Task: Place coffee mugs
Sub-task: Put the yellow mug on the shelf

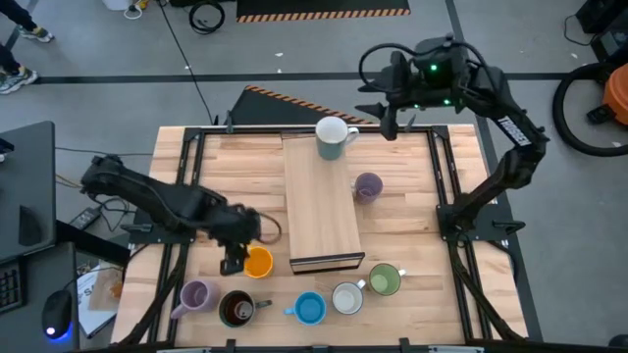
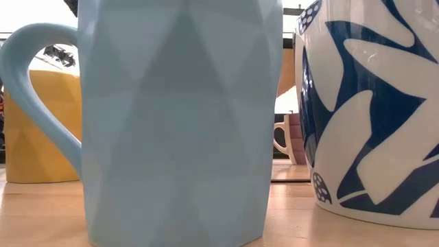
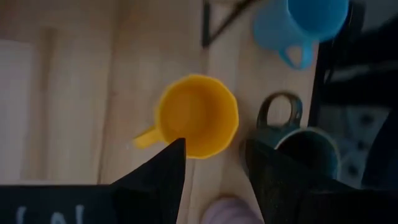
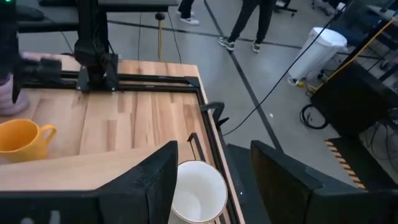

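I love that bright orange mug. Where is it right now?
In the high view, the orange mug stands on the table's near-left part, just left of the wooden board's near end, with the open left gripper right beside it.

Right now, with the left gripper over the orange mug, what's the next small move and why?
Probably lower the left gripper straight down and close on the orange mug. Its fingers are open and hover above the mug, which stands upright beside the wooden board. The right gripper waits above the white mug at the far end.
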Controlling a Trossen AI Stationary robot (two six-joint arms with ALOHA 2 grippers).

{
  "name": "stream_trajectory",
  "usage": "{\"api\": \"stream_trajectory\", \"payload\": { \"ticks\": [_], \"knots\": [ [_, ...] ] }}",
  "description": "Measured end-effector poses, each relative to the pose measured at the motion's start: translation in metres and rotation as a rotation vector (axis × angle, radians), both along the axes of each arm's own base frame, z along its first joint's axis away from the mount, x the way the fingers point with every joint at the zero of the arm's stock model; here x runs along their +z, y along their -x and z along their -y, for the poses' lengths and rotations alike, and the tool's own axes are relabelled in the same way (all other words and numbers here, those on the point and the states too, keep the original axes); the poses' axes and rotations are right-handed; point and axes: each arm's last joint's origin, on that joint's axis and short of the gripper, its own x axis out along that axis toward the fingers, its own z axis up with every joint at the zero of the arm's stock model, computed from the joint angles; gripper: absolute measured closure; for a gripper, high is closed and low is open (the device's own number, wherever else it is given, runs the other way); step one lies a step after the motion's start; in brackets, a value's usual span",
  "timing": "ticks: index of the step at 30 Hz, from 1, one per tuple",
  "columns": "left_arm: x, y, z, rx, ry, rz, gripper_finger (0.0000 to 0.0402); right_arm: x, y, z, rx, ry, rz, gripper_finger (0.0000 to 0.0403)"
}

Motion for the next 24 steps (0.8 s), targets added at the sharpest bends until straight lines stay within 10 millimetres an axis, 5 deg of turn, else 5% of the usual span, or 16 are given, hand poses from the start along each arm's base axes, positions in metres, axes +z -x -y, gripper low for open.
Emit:
{"api": "stream_trajectory", "payload": {
  "ticks": [10,24],
  "knots": [
    [-0.046,-0.025,0.051,-0.392,-0.12,-0.06,0.023,-0.004,0.009,-0.005,0.004,-0.033,-0.058,0.0196],
    [-0.081,-0.029,0.079,-0.583,-0.33,-0.123,0.023,-0.004,0.006,-0.013,0.03,-0.075,-0.054,0.0196]
  ]
}}
